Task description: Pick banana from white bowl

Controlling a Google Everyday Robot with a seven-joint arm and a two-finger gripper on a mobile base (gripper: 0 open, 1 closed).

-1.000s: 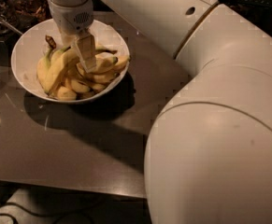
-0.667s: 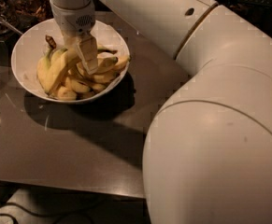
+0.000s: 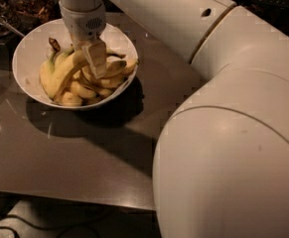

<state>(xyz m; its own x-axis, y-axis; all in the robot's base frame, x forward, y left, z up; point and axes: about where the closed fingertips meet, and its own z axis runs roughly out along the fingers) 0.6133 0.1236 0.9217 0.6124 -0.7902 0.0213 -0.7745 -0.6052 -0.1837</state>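
The white bowl (image 3: 26, 51) stands on the table at the upper left, with several yellow bananas in it. The long curved banana (image 3: 64, 76) lies slanted across the pile, its upper end between the fingers. My gripper (image 3: 92, 66) reaches down into the middle of the bowl and is closing on that upper end. One pale finger (image 3: 97, 58) shows in front of the banana; the other is hidden behind it. Shorter bananas (image 3: 100, 86) lie below and to the right.
The bowl sits on a grey-brown table (image 3: 84, 157) whose front edge runs along the bottom. My bulky white arm (image 3: 223, 133) fills the right half of the view. Dark clutter (image 3: 27, 4) and a metal handle (image 3: 7, 26) lie behind the bowl at the upper left.
The gripper has come down slightly and is closing on the long banana, which is not yet lifted. The bowl has not moved.
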